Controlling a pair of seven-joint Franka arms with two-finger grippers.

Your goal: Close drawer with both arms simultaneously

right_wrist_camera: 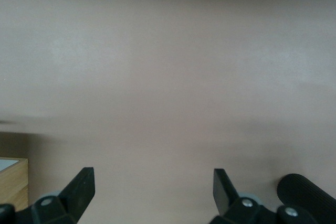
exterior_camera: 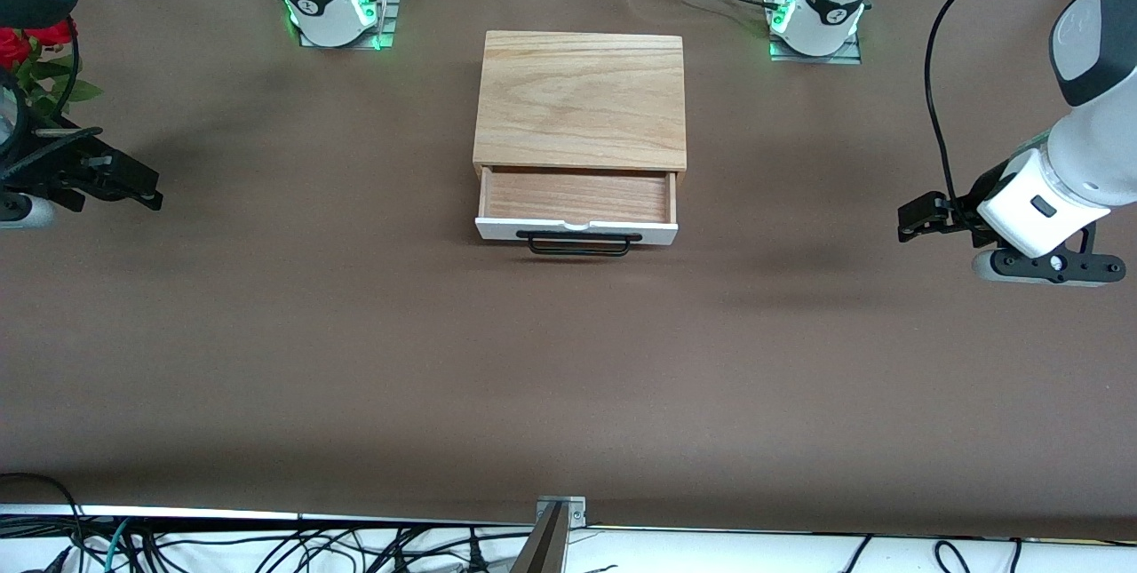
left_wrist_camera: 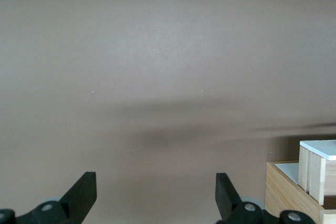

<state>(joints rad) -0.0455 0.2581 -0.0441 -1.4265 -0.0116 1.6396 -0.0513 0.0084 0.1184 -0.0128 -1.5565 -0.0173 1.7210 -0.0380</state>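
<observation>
The light-oak box [exterior_camera: 582,98] stands in the middle of the table. Its drawer [exterior_camera: 577,197] is pulled out toward the front camera and is empty, with a white front panel [exterior_camera: 576,232] and a black wire handle [exterior_camera: 579,242]. My left gripper [exterior_camera: 913,222] hovers open and empty over the table at the left arm's end, level with the drawer. My right gripper [exterior_camera: 142,189] hovers open and empty at the right arm's end. In the left wrist view the gripper [left_wrist_camera: 156,195] is open and the drawer's corner [left_wrist_camera: 315,169] shows. In the right wrist view the gripper [right_wrist_camera: 153,188] is open and the box's edge [right_wrist_camera: 13,182] shows.
Red flowers [exterior_camera: 27,49] stand by the right arm's end of the table. A metal bracket [exterior_camera: 560,515] sits at the table's front edge, with cables below it. A black ribbed cylinder [right_wrist_camera: 307,198] shows in the right wrist view. Brown cloth [exterior_camera: 568,378] covers the table.
</observation>
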